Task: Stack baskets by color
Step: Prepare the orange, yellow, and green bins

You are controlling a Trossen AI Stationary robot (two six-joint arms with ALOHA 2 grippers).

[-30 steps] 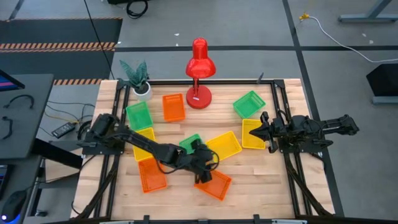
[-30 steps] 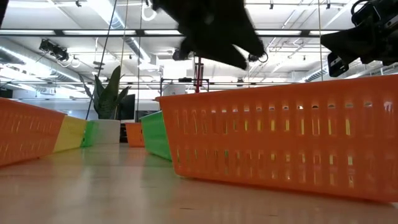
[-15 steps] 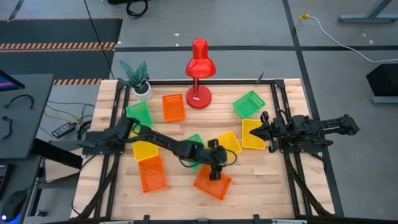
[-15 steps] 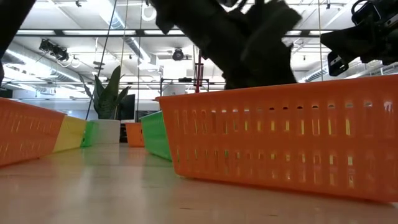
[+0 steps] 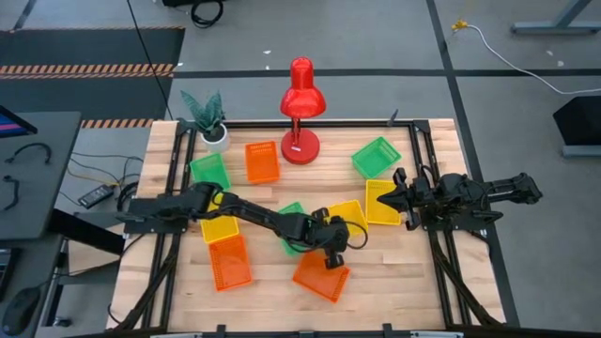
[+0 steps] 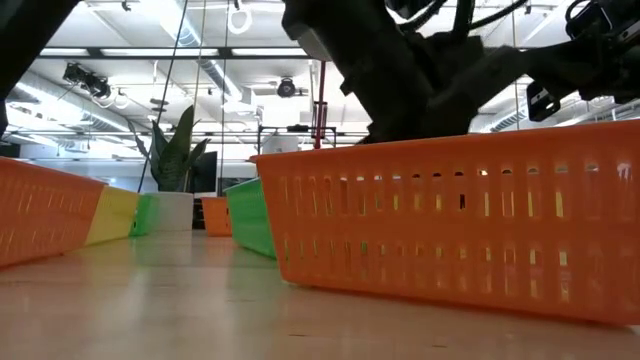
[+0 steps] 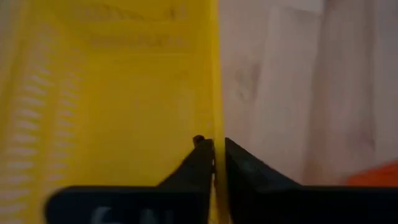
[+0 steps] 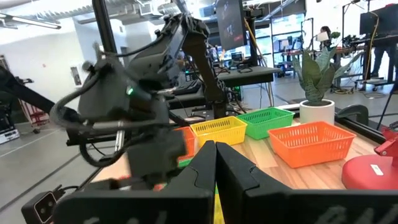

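A yellow basket (image 5: 349,214) lies flat at the table's middle, with a green basket (image 5: 291,218) to its left and an orange basket (image 5: 319,275) just nearer. My left gripper (image 5: 331,250) reaches across from the left and is shut on the yellow basket's near wall (image 7: 216,118). In the low view the left arm (image 6: 400,70) looms behind the orange basket (image 6: 460,220). My right gripper (image 5: 392,197) waits shut at the table's right, above another yellow basket (image 5: 381,203). My left gripper pinches the yellow basket's wall rim (image 7: 216,134) between its two fingers, one finger (image 7: 200,160) inside the basket and the other (image 7: 241,165) outside. The fingers slant down from the table's left. The basket's bottom rests on the table.
More baskets lie about: green (image 5: 208,172), orange (image 5: 262,161) and green (image 5: 376,157) toward the far side, yellow (image 5: 219,227) and orange (image 5: 229,263) at the left. A red lamp (image 5: 300,113) and a potted plant (image 5: 208,117) stand at the far edge.
My left gripper has moved toward the table's right edge and down, from above the orange basket to the yellow basket's near wall, tipping steeper, and has shut on that wall. The baskets have stayed in place.
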